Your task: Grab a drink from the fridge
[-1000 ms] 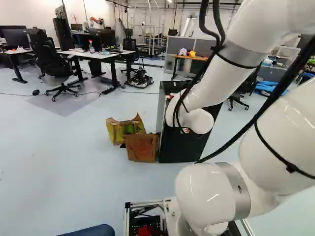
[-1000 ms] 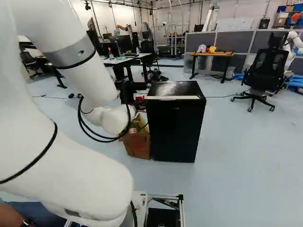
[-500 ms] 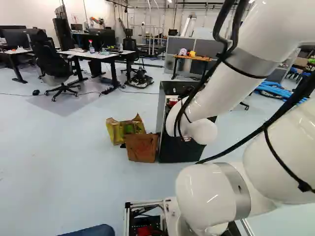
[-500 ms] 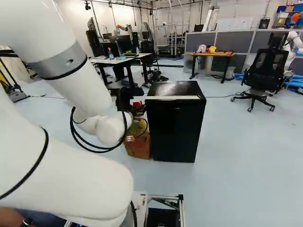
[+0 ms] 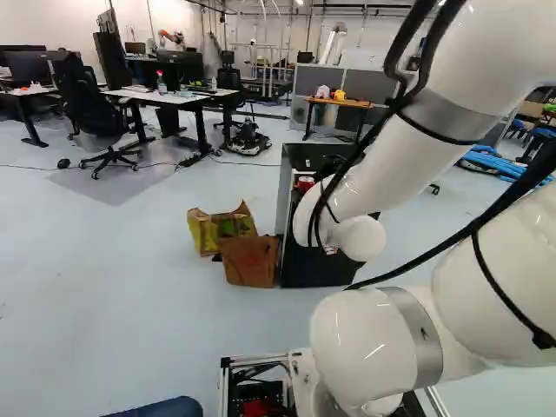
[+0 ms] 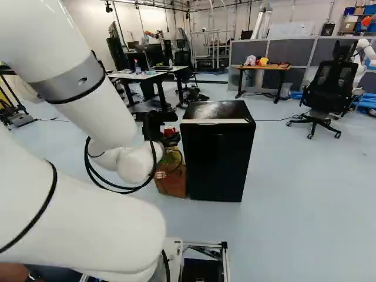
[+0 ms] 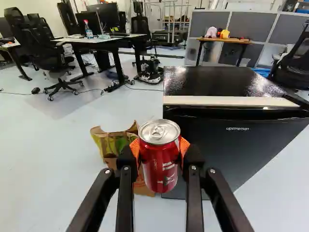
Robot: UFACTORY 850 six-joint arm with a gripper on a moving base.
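Note:
In the right base view my black gripper (image 6: 170,140) shows past the arm's white wrist, left of the black fridge (image 6: 216,161), with a red can (image 6: 170,131) at it. The wrist view shows the gripper (image 7: 159,150) shut on the upright red can (image 7: 160,162), an orange pad pressed to either side. The can's silver lid and pull tab face up, unopened. Beyond the can stands the fridge (image 7: 236,140), its door closed. In the left base view the can (image 5: 305,182) shows just above the wrist, in front of the fridge's top.
A yellow-green bag (image 5: 213,230) and a brown paper bag (image 5: 249,261) stand on the floor against the fridge's side. Farther off are desks (image 5: 165,97), an office chair (image 6: 333,88), an orange-topped table (image 6: 262,67) and grey partitions. Another robot (image 6: 365,53) stands at the far right.
The arm has moved only a little in the right base view, carrying the can with it. More of the can shows in the left base view. The base has stayed put.

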